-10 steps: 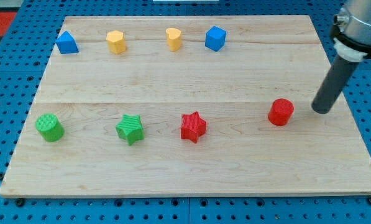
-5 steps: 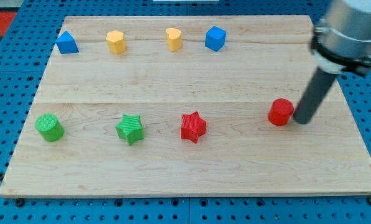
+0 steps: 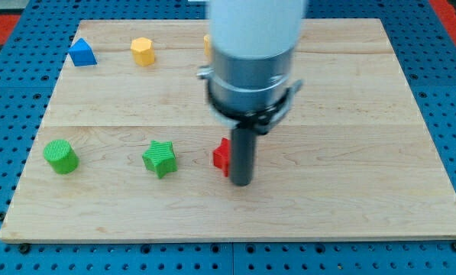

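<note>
1. Wooden board (image 3: 350, 92) lies on a blue pegboard (image 3: 6, 237); the arm body (image 3: 252, 53) stands over the middle of the board.
2. My tip (image 3: 241, 183) is at the right edge of a red block (image 3: 221, 156), touching it or almost; the arm carries only a rod, no pincer, so nothing opens or closes.
3. To the view's left stand a green star (image 3: 160, 159) and a green cylinder (image 3: 61, 156); a blue triangle (image 3: 81, 52) and a yellow block (image 3: 142, 51) are near the top.
4. Risk, as I judge: the contact looks off-centre, so the red block could turn or slip past the rod.
5. Hidden: most of the red block is behind the rod, but I can tell its shape, a star. A small yellow piece (image 3: 208, 40) shows at the arm's left edge; what else the arm covers I cannot see.
</note>
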